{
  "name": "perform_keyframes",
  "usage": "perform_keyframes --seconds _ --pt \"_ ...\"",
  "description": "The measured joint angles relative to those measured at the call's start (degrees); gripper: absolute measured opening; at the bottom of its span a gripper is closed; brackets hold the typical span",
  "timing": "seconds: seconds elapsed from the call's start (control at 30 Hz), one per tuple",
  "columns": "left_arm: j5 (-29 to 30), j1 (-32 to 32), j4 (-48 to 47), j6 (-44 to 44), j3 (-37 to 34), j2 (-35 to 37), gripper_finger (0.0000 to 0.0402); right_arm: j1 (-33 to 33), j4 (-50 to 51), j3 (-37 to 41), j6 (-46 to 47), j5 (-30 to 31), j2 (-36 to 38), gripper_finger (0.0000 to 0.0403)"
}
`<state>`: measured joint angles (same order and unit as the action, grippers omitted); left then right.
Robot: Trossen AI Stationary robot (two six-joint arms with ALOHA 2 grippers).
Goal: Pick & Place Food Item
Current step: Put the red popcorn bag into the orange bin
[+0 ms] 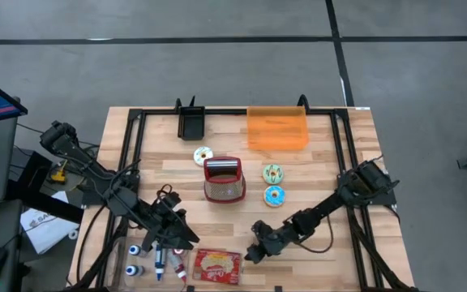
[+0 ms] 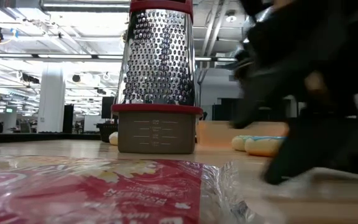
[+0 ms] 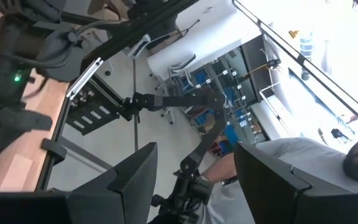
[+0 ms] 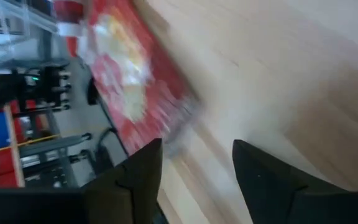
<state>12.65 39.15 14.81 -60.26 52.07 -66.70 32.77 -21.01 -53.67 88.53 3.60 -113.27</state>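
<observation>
A: Start at the near edge. What is the right tool (image 1: 252, 253) doing?

B: It hangs low over the worktop (image 1: 331, 251), just off the 3 o'clock end of the red food packet (image 1: 217, 265). In the right wrist view its 2 fingers (image 4: 135, 180) stand apart with bare wood between them, so it is released and grasps nothing. I cannot tell whether a fingertip touches the packet's edge.

A: And the packet itself?

B: It lies flat at the worktop's near edge, at about 6 o'clock from the middle. Its long axis runs 9 to 3 o'clock, with 1 short end towards the right tool.

A: The left tool (image 1: 171, 235)?

B: Raised at the packet's 10 o'clock. In the left wrist view its fingers (image 3: 129, 186) are spread, with only the room and a person's light sleeve (image 3: 291, 155) showing between them. Released, grasping nothing.

A: What lies around it?

B: Some markers (image 1: 159, 264) and small bottles (image 1: 134, 259) at the packet's 9 o'clock, beside the left tool.

A: Anything in the way further off?

B: The red box grater (image 1: 224, 180) stands upright at 12 o'clock from the packet, near the worktop's middle. 2 doughnuts (image 1: 274, 183) sit at its 3 o'clock, 1 more doughnut (image 1: 203, 155) at its 11 o'clock.

A: And at the far side?

B: A black tray (image 1: 190, 123) at 11 o'clock and an orange bin (image 1: 277, 128) at 1 o'clock, both against the far rail.
</observation>
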Motion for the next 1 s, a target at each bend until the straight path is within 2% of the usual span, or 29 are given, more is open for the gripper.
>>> perform_keyframes --seconds 0.27,0.53,0.67,0.9,1.0 --pt "0.6 0.0 0.8 0.0 0.0 0.0 0.0208 -2.6 0.4 -3.8 -4.0 -2.9 -3.0 0.0167" --pt "0.9 0.0 0.8 0.0 0.0 0.0 0.0208 -4.6 0.6 -7.7 -6.8 -7.1 -5.8 0.0164" --pt "0.9 0.0 0.8 0.0 0.0 0.0 0.0208 -4.6 4.3 -9.7 -9.1 -7.9 -6.3 0.0164" --pt "0.9 0.0 0.7 0.0 0.0 0.0 0.0208 -4.4 6.6 -10.3 -9.7 -9.6 -6.7 0.0162" --pt "0.9 0.0 0.7 0.0 0.0 0.0 0.0208 -4.3 7.1 -10.3 -9.7 -9.6 -6.8 0.0146"
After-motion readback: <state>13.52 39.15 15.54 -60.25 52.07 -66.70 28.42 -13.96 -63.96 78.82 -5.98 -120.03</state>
